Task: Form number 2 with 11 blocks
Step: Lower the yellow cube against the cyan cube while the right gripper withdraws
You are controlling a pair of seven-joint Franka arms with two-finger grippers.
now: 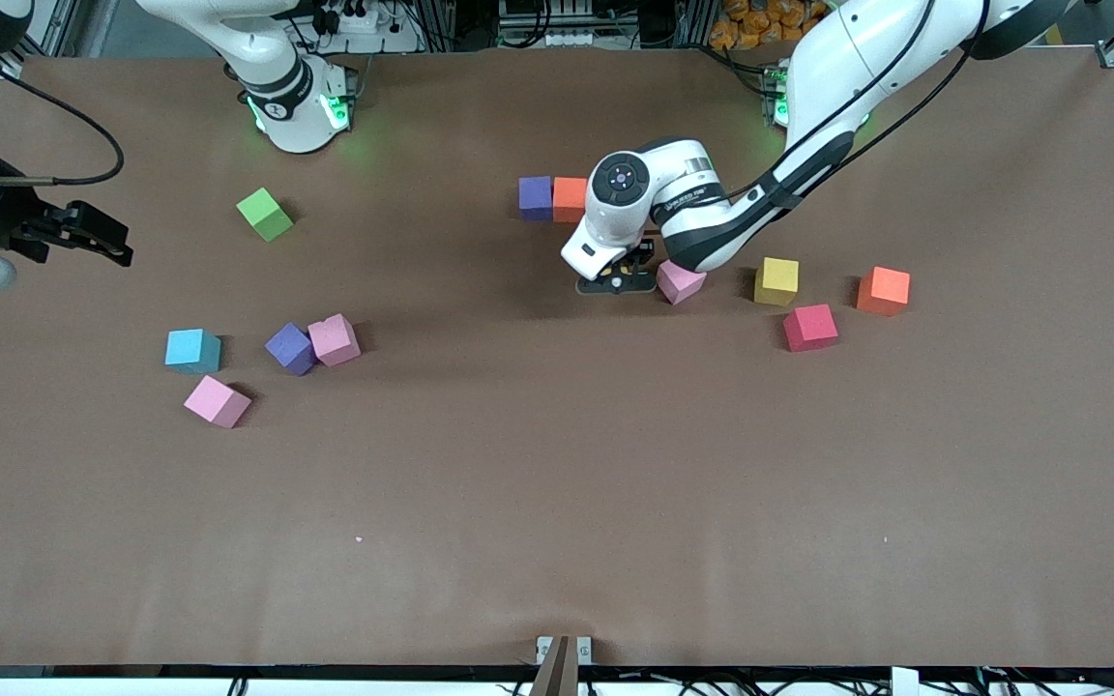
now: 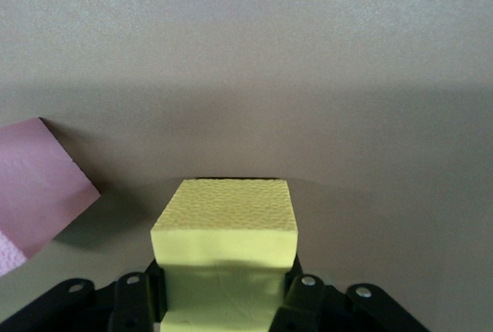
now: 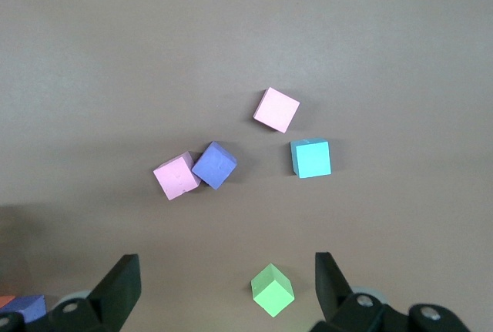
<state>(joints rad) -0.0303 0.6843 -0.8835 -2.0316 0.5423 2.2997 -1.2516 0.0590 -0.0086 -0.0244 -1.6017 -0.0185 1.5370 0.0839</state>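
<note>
the left pincer (image 1: 618, 272) sits low over the brown tabletop (image 1: 557, 503), closed on a yellow block (image 2: 225, 251), just beside a pink block (image 1: 680, 281). near it, farther from the front camera, a purple block (image 1: 536, 196) and an orange-red block (image 1: 570, 198) touch side by side. the right pincer (image 3: 227, 286) waits open at the right arm's end, above a lime-green cube (image 3: 273, 290), with a light blue block (image 3: 310, 158) near.
</note>
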